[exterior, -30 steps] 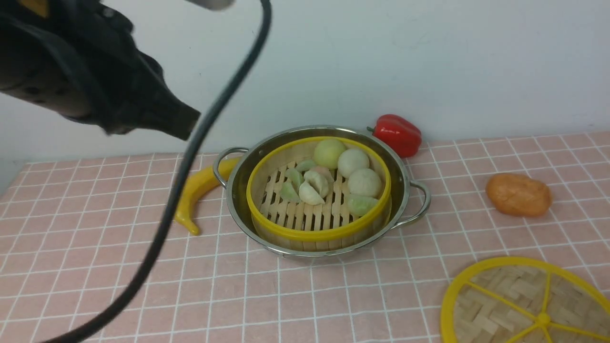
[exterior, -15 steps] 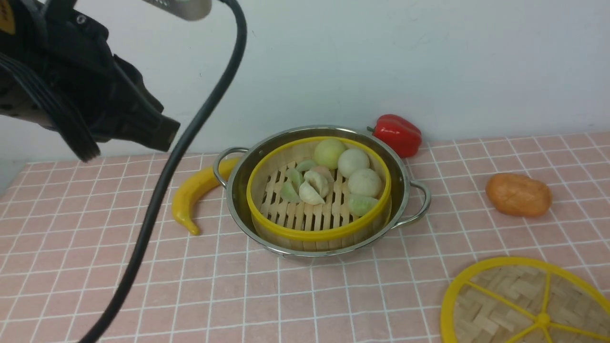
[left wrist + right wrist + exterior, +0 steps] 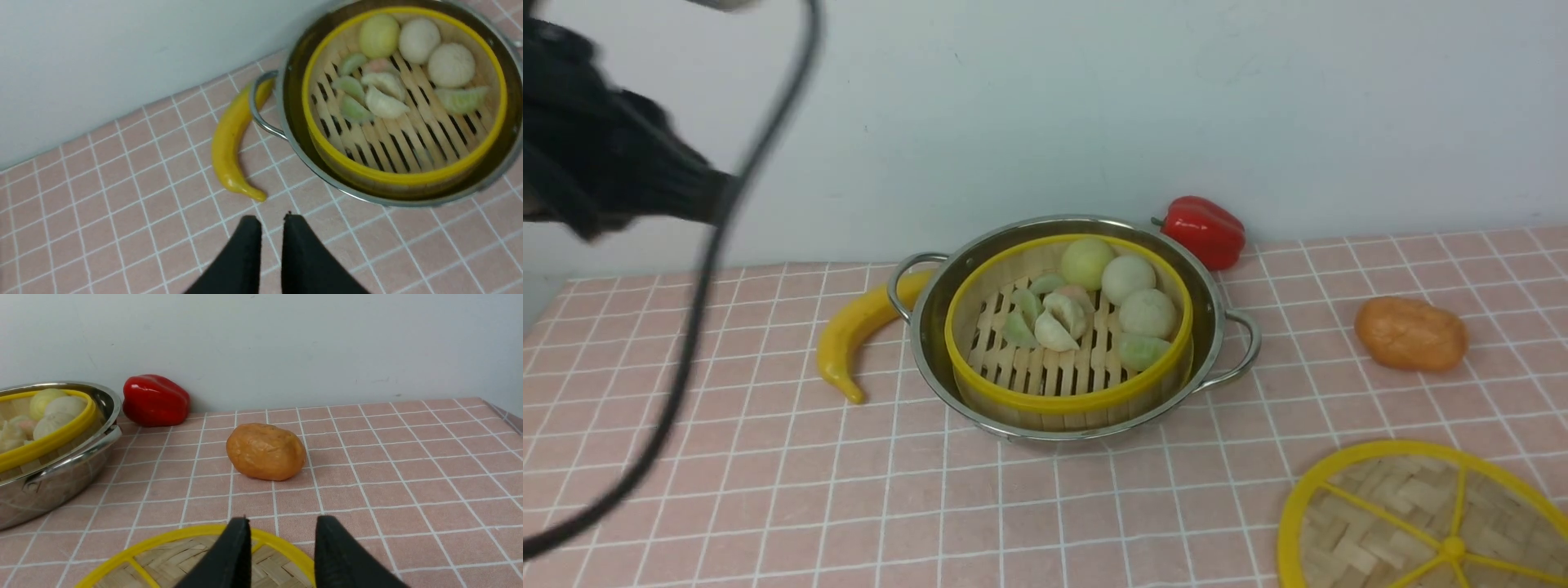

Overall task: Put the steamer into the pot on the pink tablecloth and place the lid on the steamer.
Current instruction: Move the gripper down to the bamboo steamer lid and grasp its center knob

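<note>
The steamer (image 3: 1068,400), a bamboo basket with a yellow rim and toy buns and dumplings inside, sits in the steel pot (image 3: 923,331) on the pink tablecloth (image 3: 727,474). The lid (image 3: 1413,514), a woven disc with yellow spokes, lies flat at the front right. My left gripper (image 3: 271,220) hangs above the cloth to the left of the pot (image 3: 292,94), its jaws a narrow gap apart with nothing between them; in the front view it is a dark blur at the upper left. My right gripper (image 3: 282,520) is open, short of the far rim of the lid (image 3: 179,559).
A yellow banana (image 3: 854,331) lies against the pot's left handle. A red pepper (image 3: 1205,230) sits behind the pot by the wall. An orange-brown potato (image 3: 1411,333) lies to the right. A black cable (image 3: 686,343) hangs across the left side.
My left arm has drawn back to the left, away from the pot, and its cable has swung left with it. The steamer, the pot and the lid stay put.
</note>
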